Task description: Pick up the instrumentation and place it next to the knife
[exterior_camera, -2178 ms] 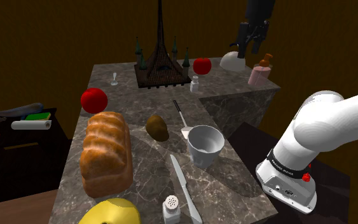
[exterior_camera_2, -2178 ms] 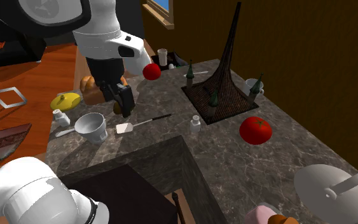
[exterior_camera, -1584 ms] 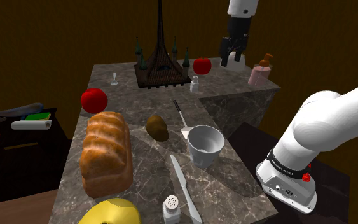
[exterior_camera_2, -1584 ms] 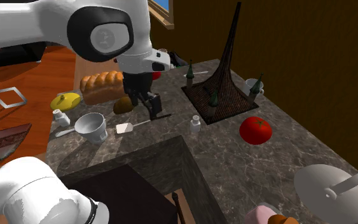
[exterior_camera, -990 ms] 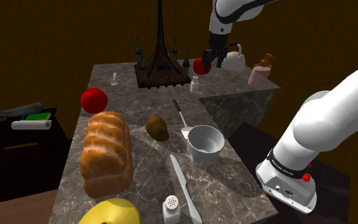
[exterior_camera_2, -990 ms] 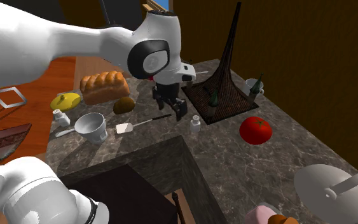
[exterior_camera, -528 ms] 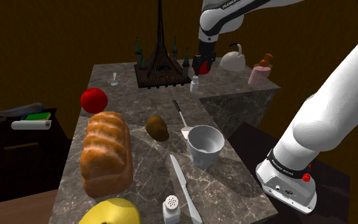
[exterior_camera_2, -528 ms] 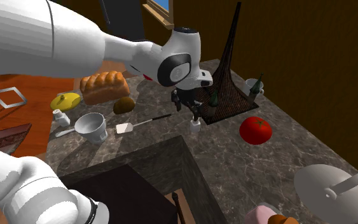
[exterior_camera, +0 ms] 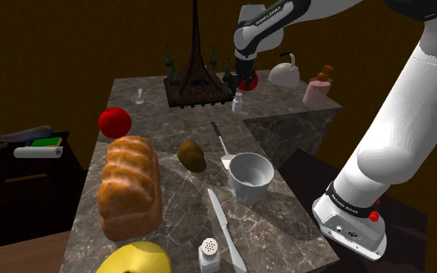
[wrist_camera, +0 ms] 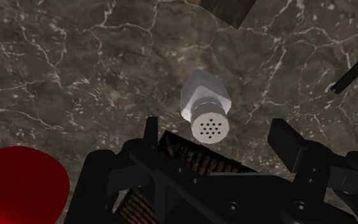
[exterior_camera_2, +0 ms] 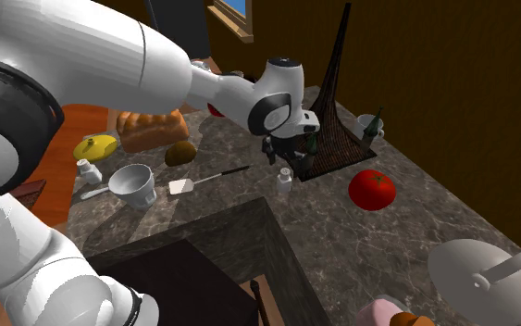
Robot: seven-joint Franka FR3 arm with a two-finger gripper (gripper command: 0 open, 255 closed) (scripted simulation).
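A small white shaker (exterior_camera: 238,101) with a holed cap stands on the dark marble counter beside the base of the tower model (exterior_camera: 195,54). My gripper (exterior_camera: 244,78) hangs just above the shaker (exterior_camera_2: 285,180), in front of the red tomato. In the wrist view the gripper (wrist_camera: 217,127) is open and its fingers (wrist_camera: 285,141) stand apart on either side of the shaker (wrist_camera: 204,102), not touching it. The knife (exterior_camera: 226,229) lies at the counter's near end, past the white cup (exterior_camera: 251,177).
A spatula (exterior_camera: 220,139), a potato (exterior_camera: 192,155), a bread loaf (exterior_camera: 130,186) and a red apple (exterior_camera: 115,121) lie between shaker and knife. A second shaker (exterior_camera: 209,254) stands by the knife. A tomato (exterior_camera_2: 372,189), a kettle (exterior_camera: 285,72) and a soap bottle (exterior_camera: 318,88) sit at the far end.
The arm swung from the kettle at the shoulder view's far right leftward past the tomato and came down over the small shaker. Nothing on the counter moved.
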